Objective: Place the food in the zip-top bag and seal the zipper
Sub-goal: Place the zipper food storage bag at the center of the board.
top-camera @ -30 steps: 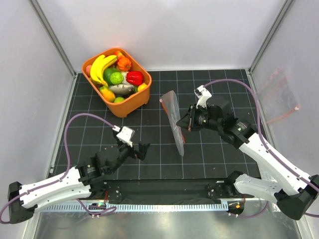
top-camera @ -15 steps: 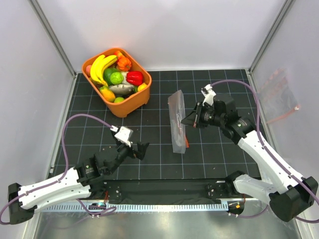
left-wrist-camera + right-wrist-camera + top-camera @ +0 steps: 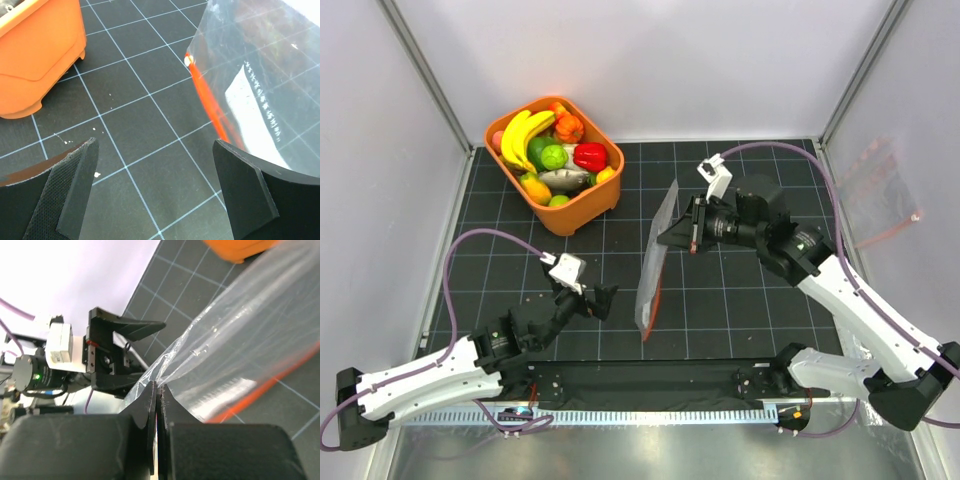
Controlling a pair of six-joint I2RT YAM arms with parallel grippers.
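Right wrist view: right pincer (image 3: 157, 390) clenches the zip-top bag (image 3: 240, 350); left pincer (image 3: 155, 145) released nearby.

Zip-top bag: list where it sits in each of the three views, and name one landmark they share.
Top external: the zip-top bag is at centre, hanging from the right gripper.
Left wrist: the bag fills the upper right, its red-orange strip on the left.
Right wrist: the bag runs from centre to upper right, pinched at its lower end.
Shared landmark: the orange tub, upper left in top external and left wrist, top edge in right wrist.
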